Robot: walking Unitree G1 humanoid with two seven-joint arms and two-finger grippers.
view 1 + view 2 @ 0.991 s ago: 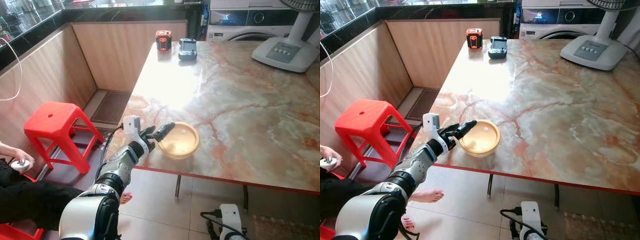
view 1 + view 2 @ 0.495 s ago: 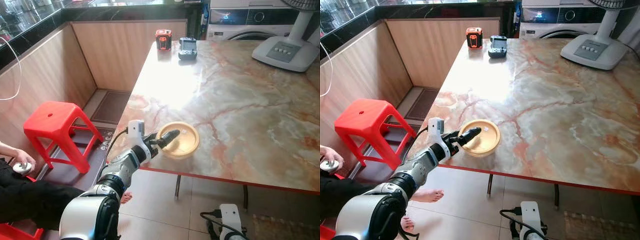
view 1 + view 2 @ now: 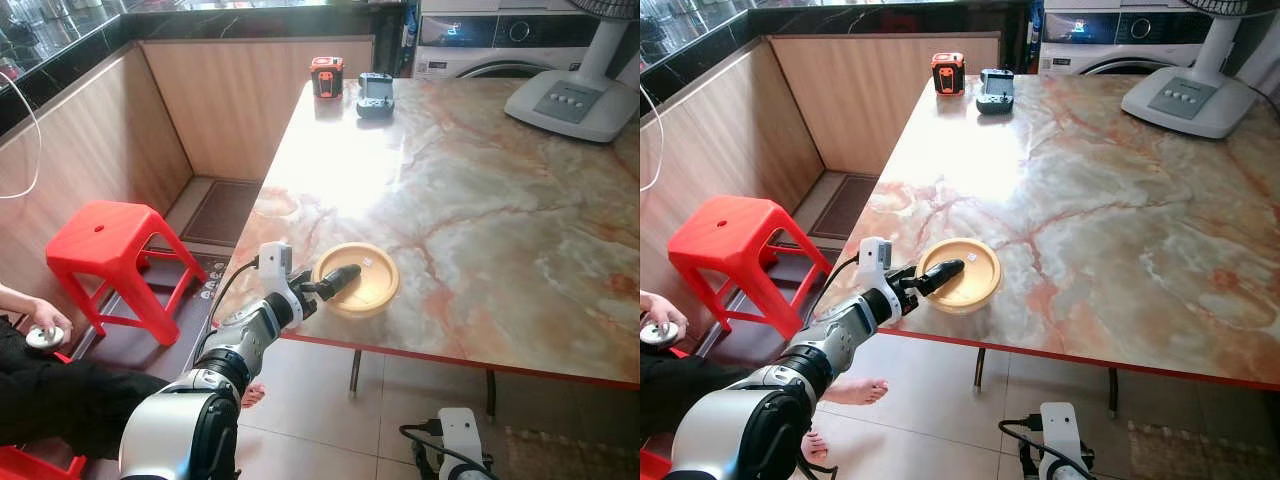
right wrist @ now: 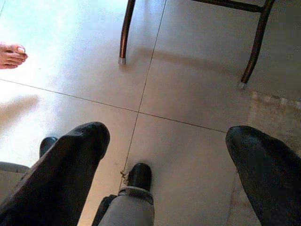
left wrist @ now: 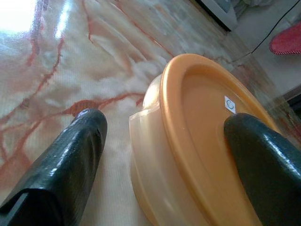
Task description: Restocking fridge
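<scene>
- Where the floor meets the wood-panelled wall on your far left, a seated person's hand rests by a red stool.
- Your left hand reaches over the desk's near edge toward its near-left corner, fingers spread wide around the rim of the orange-lidded container: one finger lies on the marble beside it, the other over the lid. Nothing is clamped yet.
- At the far-left corner you have an orange-and-black device beside a grey controller.
- A white fan base stands at the far-right corner.
- Your right hand hangs wide open over the tiled floor, holding nothing.
</scene>
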